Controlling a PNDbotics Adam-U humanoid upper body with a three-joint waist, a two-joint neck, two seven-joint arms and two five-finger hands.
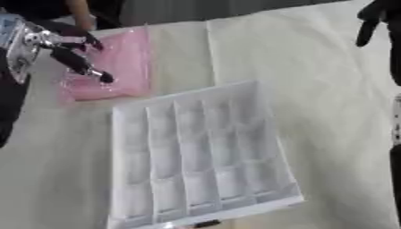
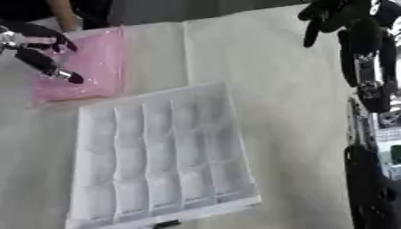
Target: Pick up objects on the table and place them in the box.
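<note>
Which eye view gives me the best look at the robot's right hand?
The right eye view: the right hand and its forearm show in part at right. The left eye view catches only dark fingers at its top right corner.

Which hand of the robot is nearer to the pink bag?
The left hand: its fingers reach over the pink bag, at its left part. The right hand hangs far off at the upper right, beyond the white box.

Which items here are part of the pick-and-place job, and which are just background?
Job:
- pink bag, under the left hand
- white divided box, compartments look empty
- right hand, raised at far right

Background:
- cream tablecloth
</note>
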